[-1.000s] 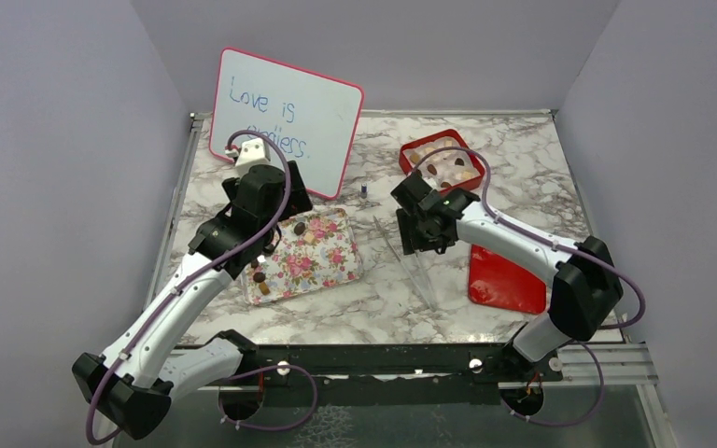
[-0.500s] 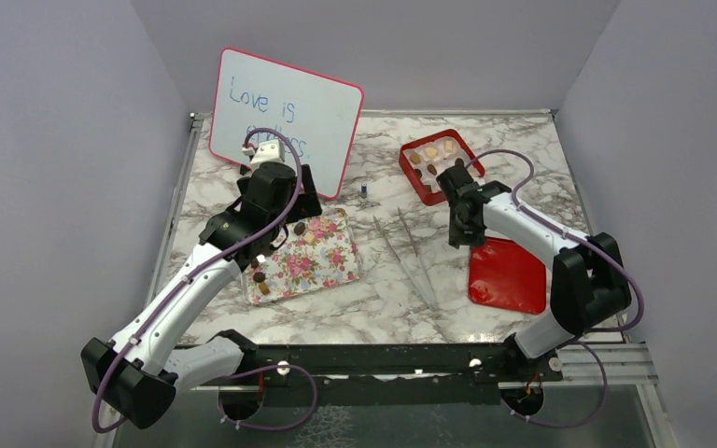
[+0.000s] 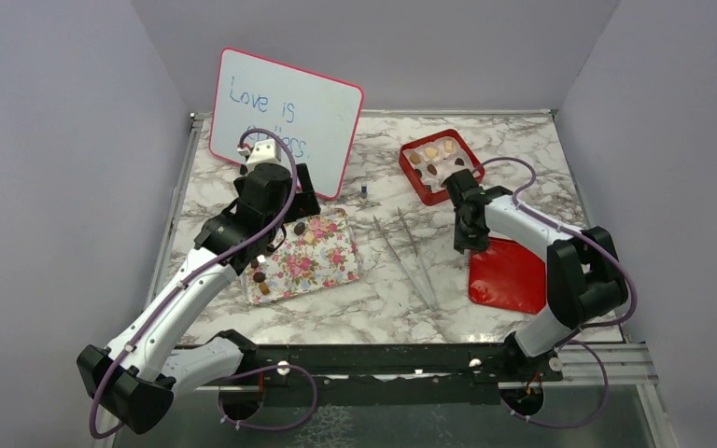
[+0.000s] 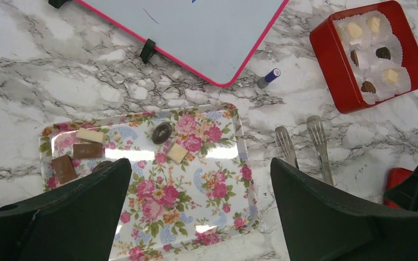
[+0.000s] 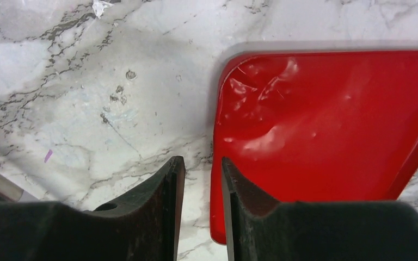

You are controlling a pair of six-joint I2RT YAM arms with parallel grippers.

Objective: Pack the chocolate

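Beneath wide left fingers (image 4: 60,212), chocolate (image 4: 161,132) on tray (image 4: 196,212)

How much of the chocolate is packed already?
Roughly half. About nine pieces sit in the red box. Nothing is in hand: the left gripper hangs open over the floral tray, the right gripper empty beside the red lid. At least five chocolates lie on the tray.

My table (image 3: 383,140) has a white marble top veined in grey. Plain lilac-grey walls (image 3: 56,187) close it in on my left, my right and at the back. A black rail (image 3: 383,359) runs along its near edge. The light is even and the shadows are soft.
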